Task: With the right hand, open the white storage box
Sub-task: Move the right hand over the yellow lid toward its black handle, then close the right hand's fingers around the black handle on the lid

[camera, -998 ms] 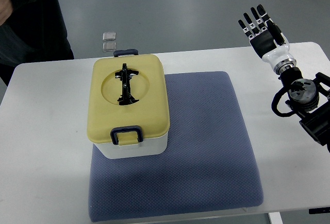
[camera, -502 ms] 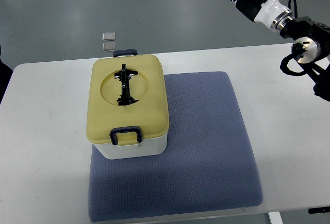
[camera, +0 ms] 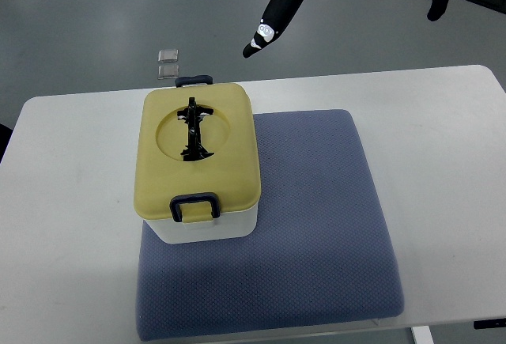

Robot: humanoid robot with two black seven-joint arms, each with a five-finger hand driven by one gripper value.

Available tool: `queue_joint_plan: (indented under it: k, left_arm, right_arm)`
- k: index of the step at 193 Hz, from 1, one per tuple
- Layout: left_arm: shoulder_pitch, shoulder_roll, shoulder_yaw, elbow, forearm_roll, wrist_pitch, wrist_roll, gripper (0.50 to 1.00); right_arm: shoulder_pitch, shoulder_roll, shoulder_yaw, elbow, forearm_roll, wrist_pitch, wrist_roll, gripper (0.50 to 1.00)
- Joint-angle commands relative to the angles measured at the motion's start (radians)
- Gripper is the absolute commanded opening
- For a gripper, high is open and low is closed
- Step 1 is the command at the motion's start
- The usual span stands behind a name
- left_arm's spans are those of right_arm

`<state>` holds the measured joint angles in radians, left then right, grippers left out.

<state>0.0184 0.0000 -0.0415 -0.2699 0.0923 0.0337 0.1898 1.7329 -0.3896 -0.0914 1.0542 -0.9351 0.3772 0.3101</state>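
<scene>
The white storage box (camera: 207, 230) stands on the left part of a blue mat (camera: 316, 225). Its yellow lid (camera: 229, 162) is shut, with a black folded handle (camera: 194, 130) in a round recess and dark blue latches at the near side (camera: 195, 206) and far side (camera: 194, 81). My right hand (camera: 245, 0) reaches in from the top right, above and beyond the box's far edge, fingers spread and thumb hanging down. It holds nothing and is apart from the box. The left arm is out of view.
The mat lies on a white table (camera: 71, 202). Two small clear squares (camera: 168, 62) lie on the grey floor beyond the table's far edge. A dark shape (camera: 4, 134) shows at the left edge.
The right hand has swept from the right side of the table up and leftward, now above the box's far edge. The person at the upper left has left the picture.
</scene>
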Motion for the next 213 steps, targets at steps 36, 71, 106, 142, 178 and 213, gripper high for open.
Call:
queue_joint_plan:
  k: [36,71,106,142,178,213]
  left_arm:
    - [0.0,0.0,-0.001,0.0,0.0,0.0,-0.001,1.0]
    - [0.0,0.0,0.002,0.0,0.0,0.0,-0.001,1.0]
    - [0.0,0.0,0.0,0.001,0.0,0.0,-0.001,1.0]
    - [0.0,0.0,0.0,0.0,0.0,0.0,-0.001,1.0]
    - [0.0,0.0,0.0,0.001,0.0,0.0,-0.001,1.0]
    - [0.0,0.0,0.002,0.001,0.0,0.0,-0.001,1.0]
  right_arm:
    - [-0.003,0.113,-0.103,0.0,-0.4,-0.253,0.136,0.934]
    - [-0.035,0.15,-0.134,-0.008,-0.412,-0.317,0.139,0.934]
    - [-0.067,0.173,-0.168,-0.023,-0.435,-0.367,0.139,0.934]
    - [-0.078,0.204,-0.171,-0.034,-0.438,-0.386,0.138,0.928]
    - [-0.09,0.215,-0.192,-0.043,-0.438,-0.414,0.138,0.893]
    - [-0.104,0.221,-0.195,-0.043,-0.438,-0.428,0.139,0.781]
